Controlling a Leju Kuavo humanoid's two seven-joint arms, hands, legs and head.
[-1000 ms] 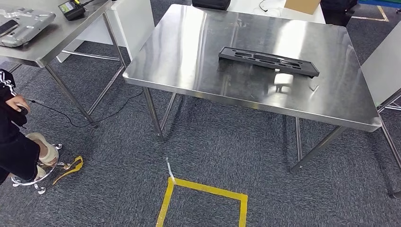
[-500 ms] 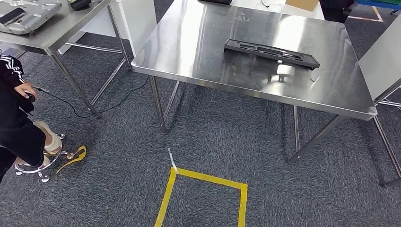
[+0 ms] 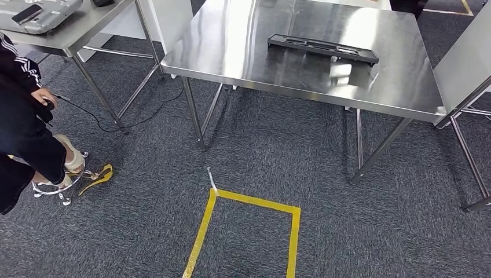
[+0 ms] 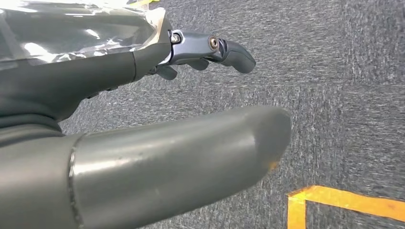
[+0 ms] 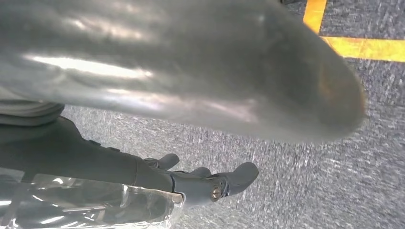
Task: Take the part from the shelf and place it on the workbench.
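Observation:
A long black part point(image 3: 322, 48) with several recesses lies flat on the steel workbench point(image 3: 255, 63), toward its far right side. Nothing touches it. My left hand point(image 4: 95, 81) hangs over grey carpet with its thumb and fingers point(image 4: 229, 50) apart and nothing in it. In the right wrist view my right hand point(image 5: 95, 162) also hangs above the carpet, fingers point(image 5: 234, 179) spread and holding nothing.
A second steel table point(image 3: 75, 29) at the far left carries a grey housing point(image 3: 40, 13). A seated person in black point(image 3: 23, 116) is at the left edge, a cable point(image 3: 116, 124) running across the floor from there. Yellow tape point(image 3: 249, 202) marks a square on the carpet. A white panel point(image 3: 463, 63) stands at right.
The whole picture has shifted: the camera has moved, so the workbench and part sit higher in the frame and more of the person shows. The part has not moved on the workbench.

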